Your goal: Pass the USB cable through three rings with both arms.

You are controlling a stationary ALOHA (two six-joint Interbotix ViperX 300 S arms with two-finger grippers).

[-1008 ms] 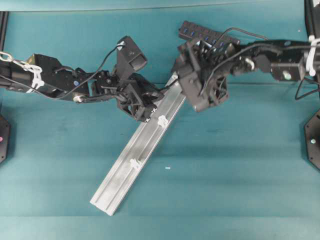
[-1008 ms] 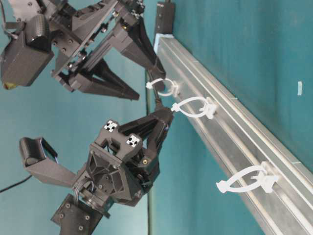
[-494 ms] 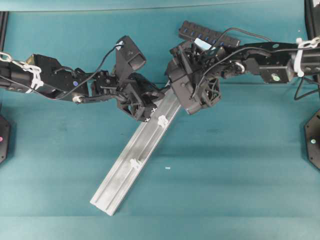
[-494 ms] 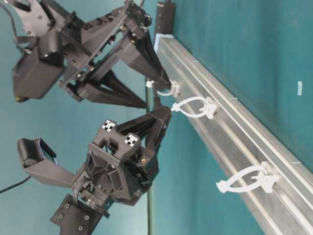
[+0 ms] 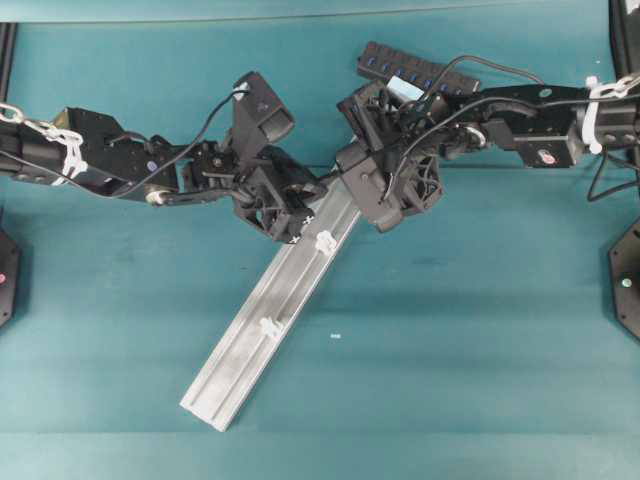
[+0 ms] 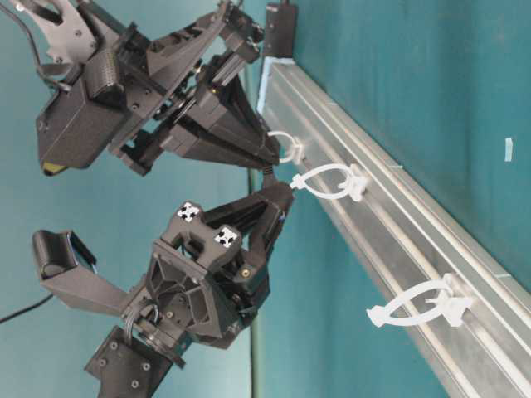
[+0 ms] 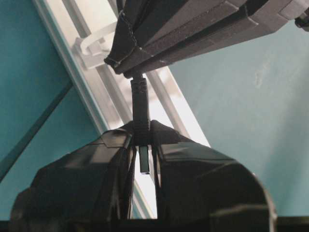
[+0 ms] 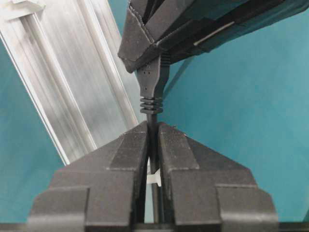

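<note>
Left gripper [image 6: 278, 197]: its two black tips are pressed together on the plug end of the USB cable [image 7: 140, 108]. In the left wrist view the plug sits pinched between the tips.
USB cable: a short black piece runs straight from one gripper to the other. It hangs just beside the silver rail [image 5: 270, 300], near the rail's top end.
Right gripper [image 6: 272, 156]: its tips are squeezed together on the thin cord, just behind the ribbed part of the plug. The two grippers meet nose to nose, very close.
First ring [image 6: 286, 149]: a small white clip on the rail, right by the right gripper's tips. I cannot tell if the cable goes through it.
Second ring [image 6: 328, 182]: a white loop sticking out from the rail, just beside the left gripper's tips.
Third ring [image 6: 419, 305]: farther down the rail, well apart from both grippers.
Counter [image 5: 450, 340]: teal, with the rail lying slanted on it.
Hub [image 5: 415, 70]: a black bar with blue sockets, at the far edge behind the right arm.
</note>
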